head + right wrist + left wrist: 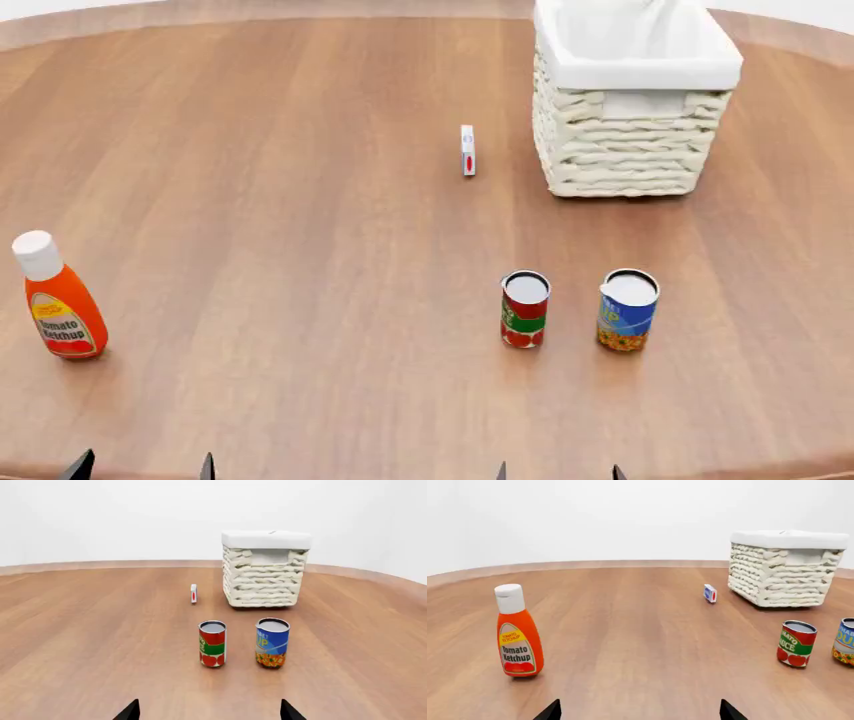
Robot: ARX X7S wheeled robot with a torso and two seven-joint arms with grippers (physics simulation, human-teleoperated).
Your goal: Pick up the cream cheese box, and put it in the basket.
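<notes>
On the round wooden surface (267,200), the small flat white cream cheese box (467,150) stands on edge just left of the large cream-white woven wicker basket (627,140). Nearer, the red-and-green can (525,310) stands left of the blue-and-yellow can (627,310). The orange ketchup bottle (60,300) stands far left.

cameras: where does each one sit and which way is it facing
Head view: up on the head, looking forward and down at the table; claw tips show at the bottom edge.
Left wrist view: low by the left claw, looking across at the ketchup; both fingertips show.
Right wrist view: low by the right claw, facing the cans; both fingertips show.
All three share the basket, box and both cans.
</notes>
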